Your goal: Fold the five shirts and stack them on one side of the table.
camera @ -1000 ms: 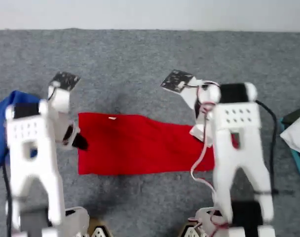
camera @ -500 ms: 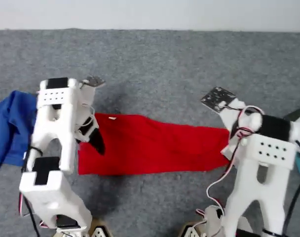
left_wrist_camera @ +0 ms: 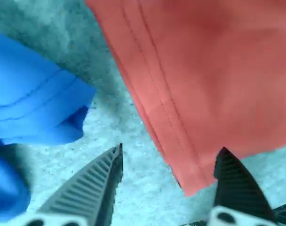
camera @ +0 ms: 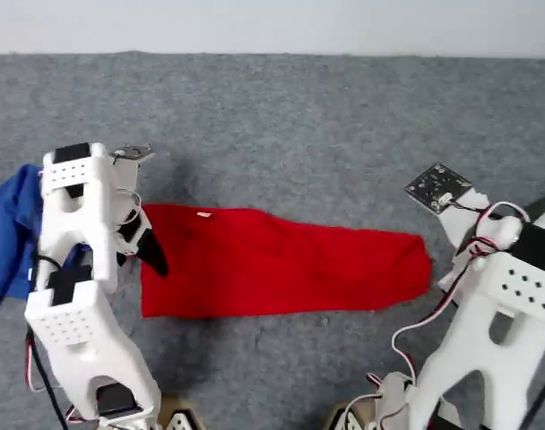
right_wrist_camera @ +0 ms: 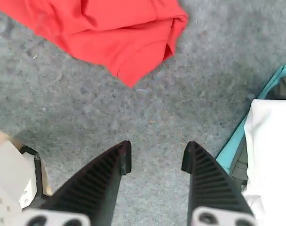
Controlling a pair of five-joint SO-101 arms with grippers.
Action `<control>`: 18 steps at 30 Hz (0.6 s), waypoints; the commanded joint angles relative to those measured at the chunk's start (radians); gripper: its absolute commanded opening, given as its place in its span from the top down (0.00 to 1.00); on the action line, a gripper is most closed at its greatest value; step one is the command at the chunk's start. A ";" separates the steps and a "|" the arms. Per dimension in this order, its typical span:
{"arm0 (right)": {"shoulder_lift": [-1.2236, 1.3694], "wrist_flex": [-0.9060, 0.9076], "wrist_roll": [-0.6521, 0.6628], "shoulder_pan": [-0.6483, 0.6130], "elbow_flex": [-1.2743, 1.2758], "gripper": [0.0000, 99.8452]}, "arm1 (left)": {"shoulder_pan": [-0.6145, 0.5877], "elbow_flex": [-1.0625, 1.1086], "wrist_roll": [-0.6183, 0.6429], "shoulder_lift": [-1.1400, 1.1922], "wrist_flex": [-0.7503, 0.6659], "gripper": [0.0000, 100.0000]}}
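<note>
Red shirt (camera: 281, 260): folded to a long strip, lying flat across the middle of the grey table (camera: 281, 116). The end towards the left arm is squared off; the other end is bunched and rounded. There's a small pale tag (camera: 203, 213) on its far edge, too small to make out.

Left gripper (left_wrist_camera: 171, 155): jaws wide apart, nothing held. It sits at the squared end of the red shirt (left_wrist_camera: 204, 70). One finger is over the hemmed corner and the other over bare table, between the red and the blue shirt (left_wrist_camera: 35, 108). Can't tell if the finger over the corner touches the cloth. From the high view only one dark finger of it (camera: 150, 255) pokes out beside the left arm (camera: 75, 269); the rest is under the arm.

Blue shirt (camera: 8, 233): crumpled, near the squared end of the red one with a gap of table between. It's partly behind the left arm and cut off at the frame edge, so its full shape is unclear.

Right gripper (right_wrist_camera: 157, 155): jaws open, nothing between them, over bare table. The bunched end of the red shirt (right_wrist_camera: 110, 33) is just beyond its tips, not touched. In the high view the right arm (camera: 497, 313) covers its fingers.

Off to the side of the right gripper lie white fabric (right_wrist_camera: 270, 146) and teal fabric (right_wrist_camera: 242, 146), overlapping, both cut off at the frame edge. Can't tell what garments they are or whether they're folded.
</note>
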 commanded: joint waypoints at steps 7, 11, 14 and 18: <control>-0.025 -0.012 0.012 0.016 -0.005 0.81 | 0.098 -0.064 0.012 0.133 0.032 0.76; -0.025 -0.012 0.012 0.018 -0.005 0.81 | 0.097 -0.170 0.012 0.261 0.034 0.89; -0.025 -0.012 0.012 0.018 -0.006 0.81 | 0.084 -0.203 0.012 0.324 0.034 0.90; -0.025 -0.012 0.012 0.018 -0.006 0.81 | 0.074 -0.206 0.012 0.361 0.034 0.88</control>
